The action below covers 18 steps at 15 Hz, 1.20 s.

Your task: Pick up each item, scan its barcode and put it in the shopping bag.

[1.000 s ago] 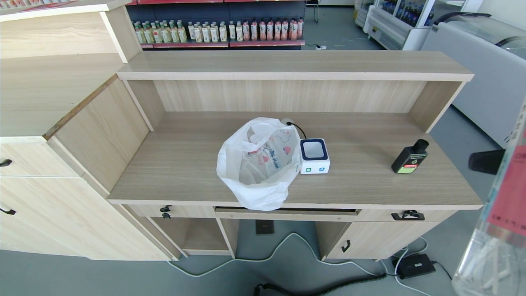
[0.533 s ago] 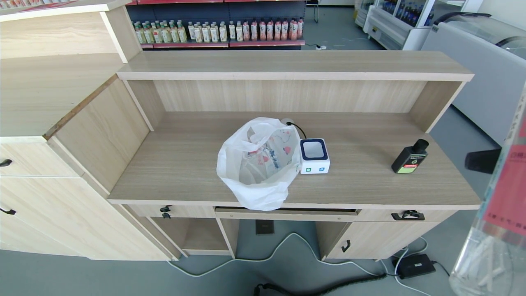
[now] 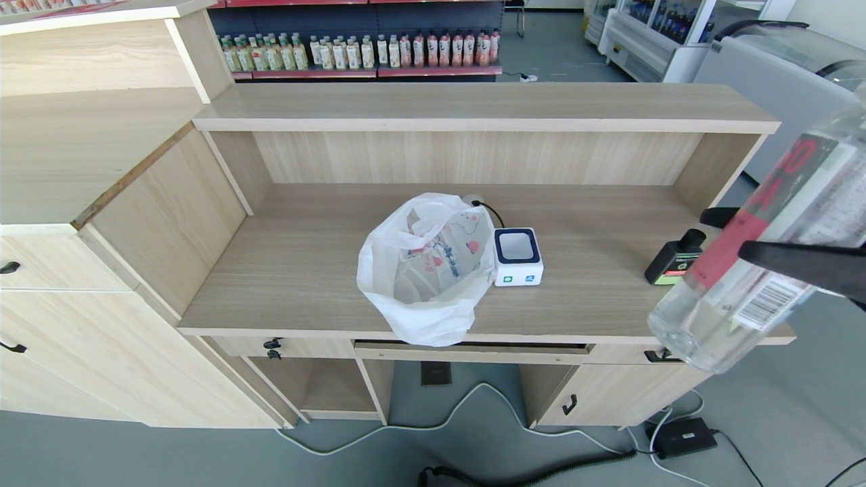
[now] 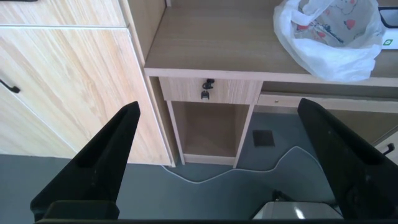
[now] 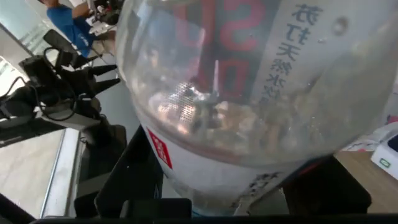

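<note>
A clear plastic bottle (image 3: 758, 250) with a red label and a white barcode patch hangs tilted over the counter's right end, its base pointing down and left. My right gripper (image 3: 764, 240) is shut on its middle; up close the bottle (image 5: 249, 93) sits between the dark fingers (image 5: 124, 180). A small black bottle (image 3: 670, 262) stands on the counter, partly behind the held one. The white shopping bag (image 3: 426, 270) lies open at mid-counter, with the white scanner (image 3: 517, 257) touching its right side. My left gripper (image 4: 217, 168) hangs open, raised in front of the counter's left end, the bag (image 4: 329, 37) beyond it.
The wooden counter (image 3: 304, 270) has a raised back shelf (image 3: 473, 105) and a tall side cabinet (image 3: 81, 155) on the left. Drawers and cables (image 3: 487, 406) lie below the front edge. A freezer (image 3: 791, 101) stands at the far right.
The clear bottle has swung from upright at the picture's right edge to a tilt and moved left and up, now covering part of the black bottle. The left arm shows no earlier frame.
</note>
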Motion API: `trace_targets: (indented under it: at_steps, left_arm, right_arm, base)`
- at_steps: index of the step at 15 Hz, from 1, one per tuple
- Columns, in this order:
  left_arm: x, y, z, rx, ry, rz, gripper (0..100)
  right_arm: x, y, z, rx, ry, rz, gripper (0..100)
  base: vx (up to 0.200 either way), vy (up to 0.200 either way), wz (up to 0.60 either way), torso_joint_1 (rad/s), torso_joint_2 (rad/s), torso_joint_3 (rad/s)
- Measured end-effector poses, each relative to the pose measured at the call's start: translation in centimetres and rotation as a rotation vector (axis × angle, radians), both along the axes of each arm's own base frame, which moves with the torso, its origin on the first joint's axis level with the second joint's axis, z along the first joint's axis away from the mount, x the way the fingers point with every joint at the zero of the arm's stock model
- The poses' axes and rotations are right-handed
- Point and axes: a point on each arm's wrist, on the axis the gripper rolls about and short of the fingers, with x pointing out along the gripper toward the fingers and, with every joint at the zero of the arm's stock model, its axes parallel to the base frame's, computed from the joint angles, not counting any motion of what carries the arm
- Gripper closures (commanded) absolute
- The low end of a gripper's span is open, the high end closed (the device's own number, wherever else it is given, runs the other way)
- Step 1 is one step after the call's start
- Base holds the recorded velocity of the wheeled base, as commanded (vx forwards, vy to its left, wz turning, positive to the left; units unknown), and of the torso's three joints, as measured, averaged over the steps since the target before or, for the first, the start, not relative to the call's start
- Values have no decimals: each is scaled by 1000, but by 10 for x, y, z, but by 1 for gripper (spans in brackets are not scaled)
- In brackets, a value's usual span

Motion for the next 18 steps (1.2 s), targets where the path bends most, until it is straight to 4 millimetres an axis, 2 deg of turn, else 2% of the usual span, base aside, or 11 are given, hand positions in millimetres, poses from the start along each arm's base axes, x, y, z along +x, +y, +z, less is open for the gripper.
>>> trace_targets:
  at_steps: [3,4,7,8,14,18]
  left_arm:
    - [0,0,0,0,0,0,0]
    - [0,0,0,0,0,0,0]
    - [0,0,0,0,0,0,0]
    - [0,0,0,0,0,0,0]
    - [0,0,0,0,0,0,0]
    - [0,0,0,0,0,0,0]
  right_arm:
    - [20,-41,-32,-199,-138,-275,100]
    - [22,-54,-41,-266,-120,-385,100]
    - [24,-83,-60,-574,7,-868,100]
    - [22,-86,-62,-634,33,-933,100]
    - [20,-89,-68,-718,-20,-937,100]
    - [24,-105,-59,-794,-216,-1022,100]
  base:
    - [0,0,0,0,0,0]
    - [0,0,0,0,0,0]
    - [0,0,0,0,0,0]
    - [0,0,0,0,0,0]
    - [0,0,0,0,0,0]
    - [0,0,0,0,0,0]
